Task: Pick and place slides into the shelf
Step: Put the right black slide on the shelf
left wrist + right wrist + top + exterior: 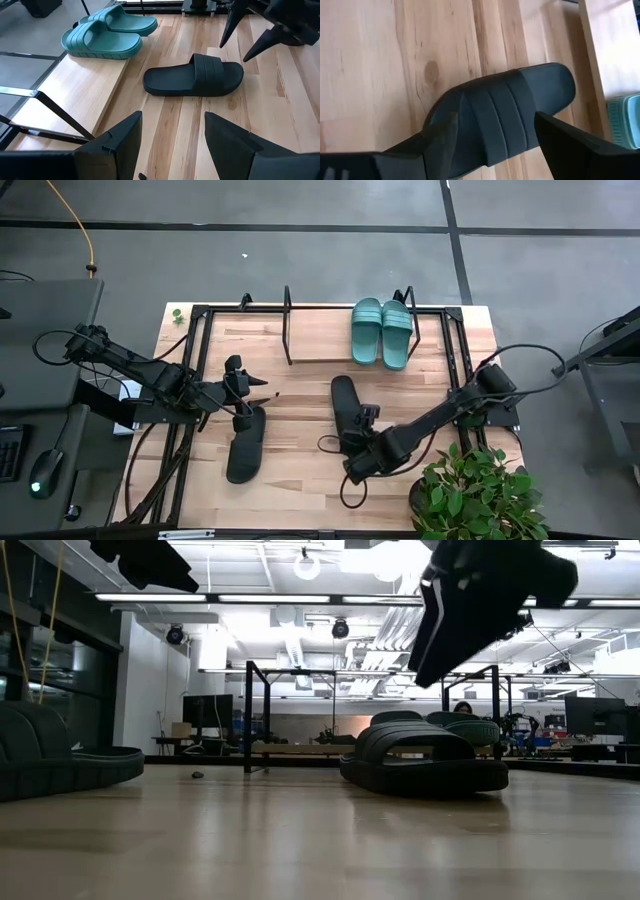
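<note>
Two teal slides [382, 330] stand side by side, soles down, on the shelf [320, 337] at the table's far side; they also show in the left wrist view [107, 32]. One black slide [346, 405] lies sole down at mid-table. My right gripper [362, 422] hangs open above its strap [495, 125], one finger to either side, clear of it in the low view [480, 600]. The other black slide [245, 445] lies near the table's left side. My left gripper [266, 388] is open in the air just beyond that slide's far end.
A potted plant [470, 495] stands at the table's near right corner, close to my right arm. Black frame bars [288, 320] rise at the shelf's ends and along the table's sides. Bare wood [300, 470] lies between the two black slides.
</note>
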Motion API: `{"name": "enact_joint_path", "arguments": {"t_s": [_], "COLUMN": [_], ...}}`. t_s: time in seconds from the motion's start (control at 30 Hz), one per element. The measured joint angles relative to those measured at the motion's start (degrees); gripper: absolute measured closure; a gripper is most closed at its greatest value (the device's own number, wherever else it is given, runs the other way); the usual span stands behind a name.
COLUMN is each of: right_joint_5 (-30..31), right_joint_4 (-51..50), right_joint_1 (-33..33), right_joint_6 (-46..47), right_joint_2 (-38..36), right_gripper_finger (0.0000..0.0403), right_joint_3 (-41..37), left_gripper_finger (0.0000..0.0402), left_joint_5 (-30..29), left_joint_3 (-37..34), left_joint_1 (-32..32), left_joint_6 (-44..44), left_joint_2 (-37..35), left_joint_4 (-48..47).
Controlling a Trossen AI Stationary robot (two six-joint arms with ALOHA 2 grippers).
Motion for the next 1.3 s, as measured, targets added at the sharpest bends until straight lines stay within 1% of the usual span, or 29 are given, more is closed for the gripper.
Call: {"name": "enact_joint_path", "arguments": {"t_s": [0.23,0.57,1.07,1.3], "right_joint_5": [2.1,9.2,12.0,15.9], "right_joint_4": [-0.1,-0.4,-2.9,-4.9], "right_joint_1": [1.2,2.9,3.7,3.7], "right_joint_6": [1.2,1.8,4.2,6.2], "right_joint_2": [3.1,4.2,9.7,11.2], "right_gripper_finger": [0.0149,0.0149,0.0149,0.0149], "right_joint_3": [0.0,0.0,0.0,0.0], "left_gripper_finger": [0.0204,0.0204,0.0204,0.0204], "left_joint_5": [0.0,0.0,0.0,0.0], "left_joint_3": [0.0,0.0,0.0,0.0], "left_joint_1": [0.0,0.0,0.0,0.0], "left_joint_6": [0.0,0.0,0.0,0.0], "left_joint_2": [0.0,0.0,0.0,0.0], "left_joint_4": [0.0,0.0,0.0,0.0]}}
